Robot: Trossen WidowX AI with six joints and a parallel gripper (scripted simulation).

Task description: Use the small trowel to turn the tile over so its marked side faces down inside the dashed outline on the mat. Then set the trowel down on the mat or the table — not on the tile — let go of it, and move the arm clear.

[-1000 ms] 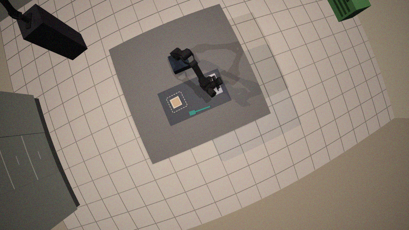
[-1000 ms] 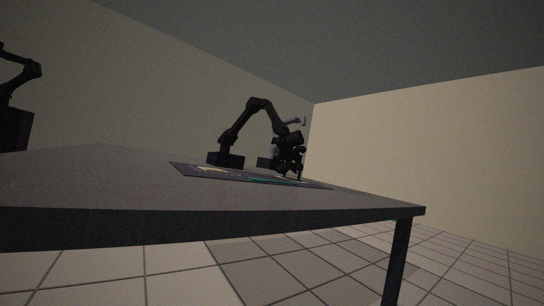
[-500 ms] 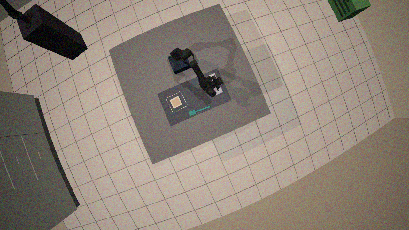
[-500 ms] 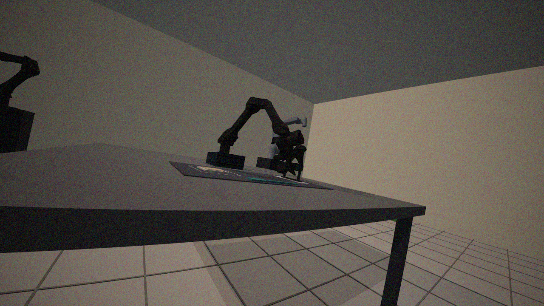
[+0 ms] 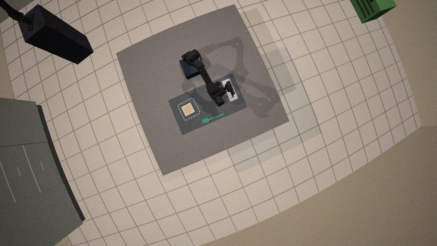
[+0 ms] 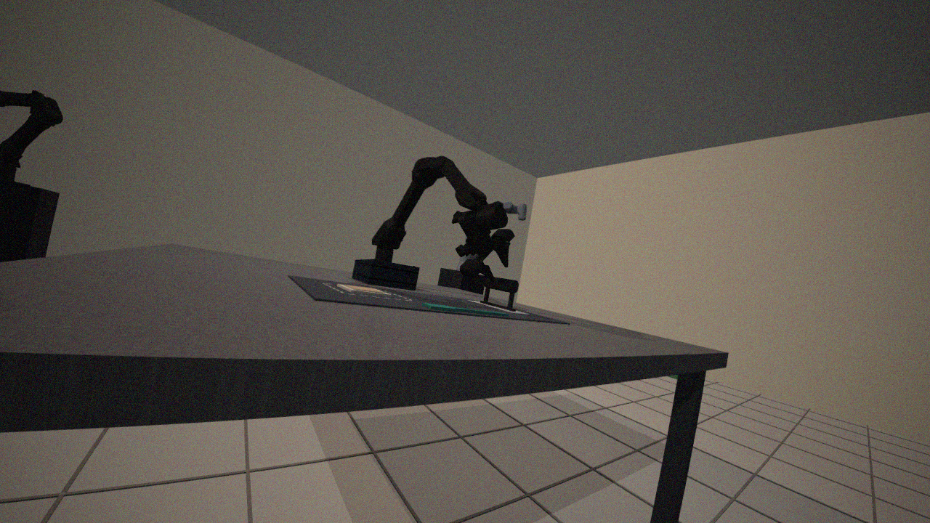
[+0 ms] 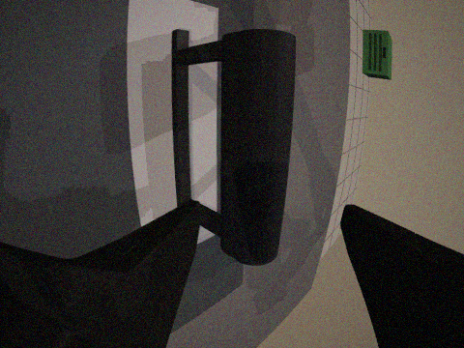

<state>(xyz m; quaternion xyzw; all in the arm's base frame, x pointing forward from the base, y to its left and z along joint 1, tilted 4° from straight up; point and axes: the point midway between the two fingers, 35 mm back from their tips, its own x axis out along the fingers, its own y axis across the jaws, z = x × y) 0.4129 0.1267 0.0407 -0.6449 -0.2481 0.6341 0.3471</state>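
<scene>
The tile lies flat inside the dashed outline on the dark mat, with a tan face and pale border upward. A trowel with a white rectangular blade and a thick black handle stands blade-down at the mat's other end. My gripper is open just above the handle, with its fingertips on either side of it in the wrist view. A teal spatula-shaped tool lies near the mat's edge.
The grey table carries my arm's dark base behind the mat. A large black box with another arm stands off the table's side. A green box is farther away.
</scene>
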